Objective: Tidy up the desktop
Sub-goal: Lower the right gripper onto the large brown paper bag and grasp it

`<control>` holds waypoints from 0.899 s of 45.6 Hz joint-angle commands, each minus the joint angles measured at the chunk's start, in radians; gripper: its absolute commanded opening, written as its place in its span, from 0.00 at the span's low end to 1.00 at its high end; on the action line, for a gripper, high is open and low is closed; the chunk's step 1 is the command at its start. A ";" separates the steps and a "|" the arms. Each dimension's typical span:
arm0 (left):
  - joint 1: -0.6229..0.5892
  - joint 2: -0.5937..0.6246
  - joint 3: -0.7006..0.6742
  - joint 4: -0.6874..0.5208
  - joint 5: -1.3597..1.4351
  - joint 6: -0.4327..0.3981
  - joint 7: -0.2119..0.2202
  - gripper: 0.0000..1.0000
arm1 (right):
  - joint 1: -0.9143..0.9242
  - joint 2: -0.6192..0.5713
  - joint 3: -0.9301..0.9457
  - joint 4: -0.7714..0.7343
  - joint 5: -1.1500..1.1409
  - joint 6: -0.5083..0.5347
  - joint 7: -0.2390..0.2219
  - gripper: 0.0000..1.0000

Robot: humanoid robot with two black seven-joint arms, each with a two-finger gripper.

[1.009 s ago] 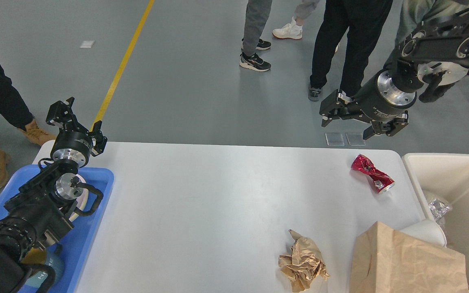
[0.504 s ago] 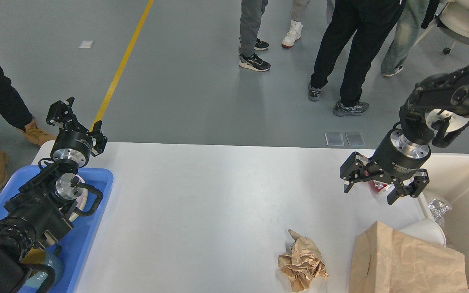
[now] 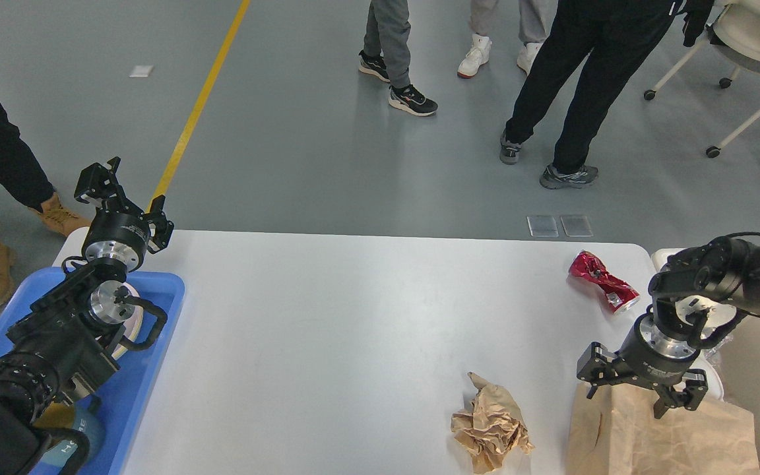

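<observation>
The desktop (image 3: 327, 330) fills the middle of the head view, wide and white, its far edge running across just below the grey floor (image 3: 301, 132).

The right gripper (image 3: 624, 396) points down at about 4 o'clock from the table's centre, directly over the top edge of a brown paper bag (image 3: 657, 435) that stands at the table's near right corner. Its two fingers are spread wide apart, one on each side of the bag's upper edge; whether they touch the paper cannot be told. They grasp nothing.

The left gripper (image 3: 119, 188) is raised at about 10 o'clock, above the far left corner of the table. Its fingers stand apart and empty. The arm behind it lies over a blue tray (image 3: 156, 343) at the table's left edge.

On the desktop, a crushed red can (image 3: 601, 280) lies at about 2 o'clock, near the far right corner. A ball of crumpled brown paper (image 3: 489, 422) lies at about 5 o'clock, just left of the bag.

Several people's legs (image 3: 578, 86) stand on the floor beyond the table.
</observation>
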 commanded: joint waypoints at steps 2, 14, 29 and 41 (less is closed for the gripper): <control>0.000 0.000 0.000 0.000 0.000 0.000 0.002 0.96 | -0.071 0.018 0.003 -0.038 0.000 -0.042 -0.001 0.96; 0.000 0.000 0.000 0.000 0.000 0.000 0.000 0.96 | -0.051 0.009 0.004 0.014 0.001 -0.094 0.000 0.09; 0.000 0.000 0.000 0.000 0.000 0.000 0.000 0.96 | -0.013 0.007 0.007 0.063 0.003 -0.082 0.000 0.00; 0.000 0.000 0.000 0.000 0.000 0.000 0.002 0.96 | 0.111 -0.042 0.009 0.184 0.003 -0.081 0.002 0.00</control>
